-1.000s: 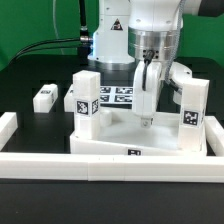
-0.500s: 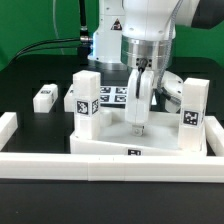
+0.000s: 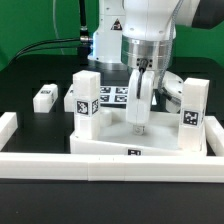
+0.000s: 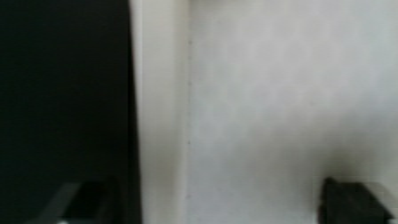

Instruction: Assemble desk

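The white desk top (image 3: 108, 137) lies against the front border wall, its tag facing the camera. Two white tagged legs stand upright on it, one at the exterior view's left (image 3: 84, 96) and one at the right (image 3: 193, 105). My gripper (image 3: 140, 92) is over the top's far middle and is open, held vertical with its fingertips just above or touching the top. In the wrist view the top's rim and white surface show between the dark fingertips (image 4: 80, 203) of my gripper (image 4: 217, 205). A third leg (image 3: 44, 97) lies loose at the left.
A low white border wall (image 3: 100, 165) runs along the front with short side pieces (image 3: 8, 125). The marker board (image 3: 116, 96) lies flat behind the desk top. The robot base stands at the back, with a green backdrop behind it.
The empty gripper moved slightly to the exterior view's left and a little lower one second ago. It has held nearly still over the last half second.
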Tool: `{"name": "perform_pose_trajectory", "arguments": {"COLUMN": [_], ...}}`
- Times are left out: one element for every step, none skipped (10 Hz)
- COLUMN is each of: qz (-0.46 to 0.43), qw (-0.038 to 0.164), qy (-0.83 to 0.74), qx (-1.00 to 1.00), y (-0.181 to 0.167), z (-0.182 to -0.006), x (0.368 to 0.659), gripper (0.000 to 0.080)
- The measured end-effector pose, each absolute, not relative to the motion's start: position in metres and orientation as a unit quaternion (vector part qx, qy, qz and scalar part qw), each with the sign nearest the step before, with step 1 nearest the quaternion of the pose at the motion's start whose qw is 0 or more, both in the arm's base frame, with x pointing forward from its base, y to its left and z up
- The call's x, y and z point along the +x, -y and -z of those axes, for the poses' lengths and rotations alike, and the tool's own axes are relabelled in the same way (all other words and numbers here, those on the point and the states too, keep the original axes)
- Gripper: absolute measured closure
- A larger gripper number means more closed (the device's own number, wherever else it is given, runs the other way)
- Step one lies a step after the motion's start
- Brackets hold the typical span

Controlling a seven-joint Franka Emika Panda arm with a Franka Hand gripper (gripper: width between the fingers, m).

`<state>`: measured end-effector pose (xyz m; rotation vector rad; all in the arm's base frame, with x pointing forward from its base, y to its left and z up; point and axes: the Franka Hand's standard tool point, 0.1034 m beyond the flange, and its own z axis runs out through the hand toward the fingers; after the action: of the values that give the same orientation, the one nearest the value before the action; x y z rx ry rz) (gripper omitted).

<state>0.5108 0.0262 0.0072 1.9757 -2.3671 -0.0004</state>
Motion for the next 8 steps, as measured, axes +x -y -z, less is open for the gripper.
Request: {"name": "perform_pose_trajectory", "arguments": {"qz": [0.000, 0.000, 0.000, 0.000, 0.000, 0.000, 0.001, 0.001], "qw": [0.029, 0.029, 0.029, 0.029, 0.030, 0.030, 0.030, 0.030], "qy": [0.765, 0.764, 0.764, 0.764, 0.757, 0.755, 0.753, 0.751], "qx": [0.644, 0.644, 0.644, 0.645, 0.653, 0.655, 0.658, 0.660], "y": [-0.0255, -0.0257, -0.0256, -0.0257, -0.0265, -0.0265, -0.0266, -0.0266], "z": [-0.0078, -0.0075, -0.0071, -0.0070, -0.0068, -0.0068, -0.0068, -0.0068], "x": [0.5118, 0.5115, 0.5112, 0.5112, 0.5107, 0.5107, 0.5107, 0.5107], "gripper": [0.0401, 0.0401, 0.0586, 0.0715, 0.0715, 0.0742, 0.0742, 0.0742]}}
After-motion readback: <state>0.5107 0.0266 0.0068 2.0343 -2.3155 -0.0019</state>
